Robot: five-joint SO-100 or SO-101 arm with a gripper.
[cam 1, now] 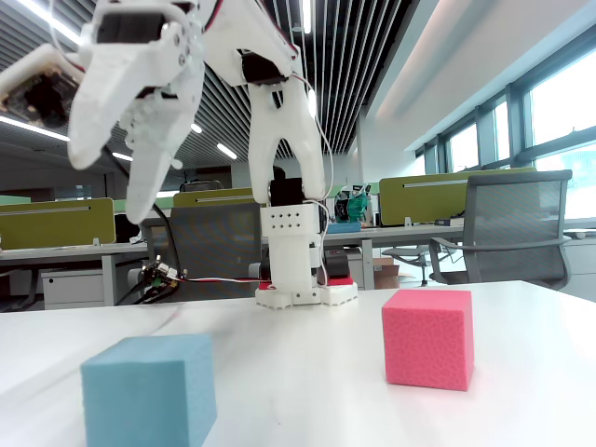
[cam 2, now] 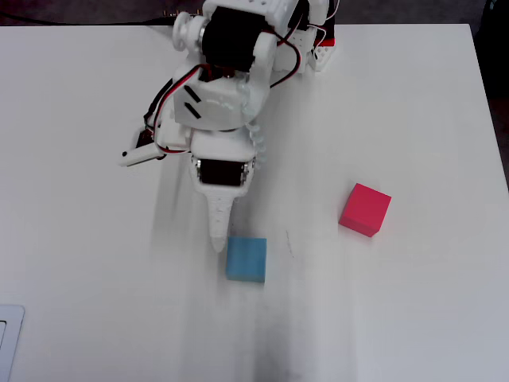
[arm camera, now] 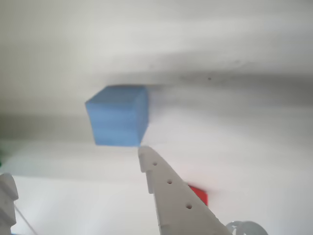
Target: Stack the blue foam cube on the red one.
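Gripper (cam 1: 112,177) raised, jaws spread wide, empty, hanging just beside blue cube (cam 2: 246,259); red cube (cam 2: 365,210) well apart, both on table (cam 2: 413,119).

Wrist view: rides the arm, looking down close at the sky-blue foam cube (arm camera: 119,116). Fixed view: table-level, facing the arm's base. Overhead view: straight down; all share that cube (cam 1: 149,389) (cam 2: 246,259).

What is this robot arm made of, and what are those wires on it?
The arm looks like white plastic, with black motor blocks set at the joints. Thin red, black and white cables loop along it. The gripper has long tapering white jaws, one dotted with small round holes in the wrist view.
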